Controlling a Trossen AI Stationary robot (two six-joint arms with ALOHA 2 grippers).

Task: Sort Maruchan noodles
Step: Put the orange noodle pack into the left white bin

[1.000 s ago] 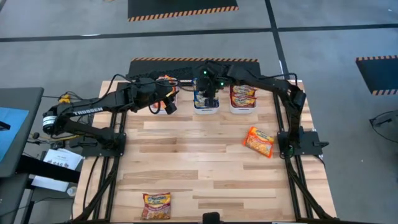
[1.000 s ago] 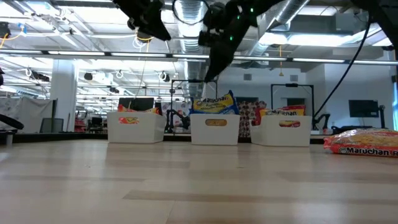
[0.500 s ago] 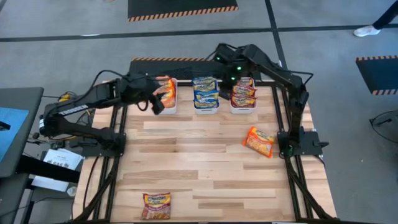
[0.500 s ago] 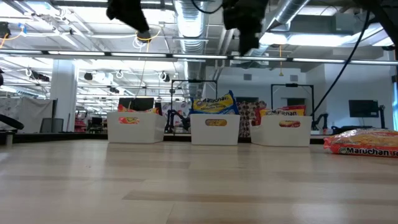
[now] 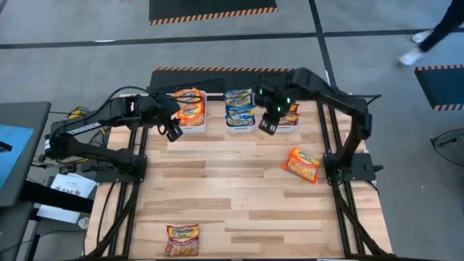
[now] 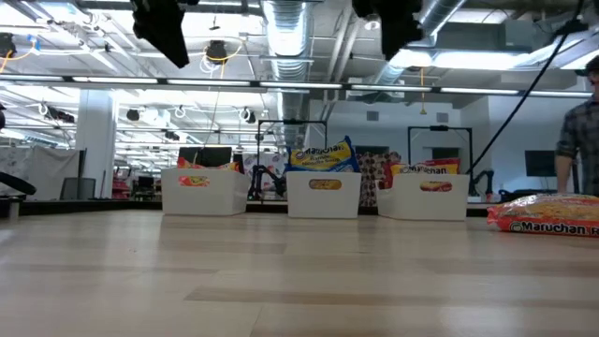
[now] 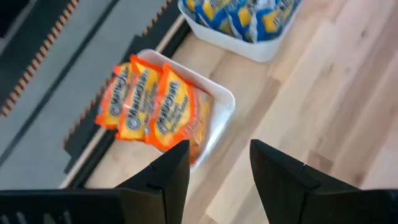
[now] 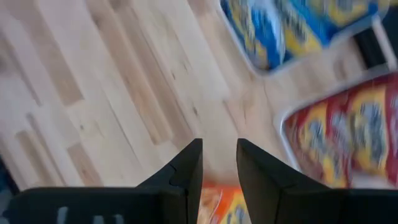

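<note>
Since a second ago both arms have drawn back from the row of bins toward the near side of the table: the right gripper (image 5: 267, 125), which hung over the middle bin, now sits above bare wood just in front of the gap between the middle and right bins, and the left gripper (image 5: 172, 131) has slid off the left bin to its outer front corner. A person's legs have also come into the room's far right corner.

The left gripper's two dark fingers (image 7: 171, 171) stand apart with nothing between them; ahead of them lies the white rectangular plastic bin on the left (image 7: 219, 106), holding glossy orange Maruchan packets (image 7: 149, 102). The right gripper's fingers (image 8: 189, 168) are parted by a narrow gap and hold nothing. Just beyond them are the middle white bin with blue-and-yellow packets (image 5: 239, 106) and the right white bin with dark red packets (image 5: 288, 114).

Two packets remain loose on the light wooden tabletop (image 5: 232, 181): an orange packet (image 5: 301, 164) lies tilted, near and to the outer side of the right gripper, and a dark red packet (image 5: 182, 238) lies at the near edge, well apart from both grippers.
</note>
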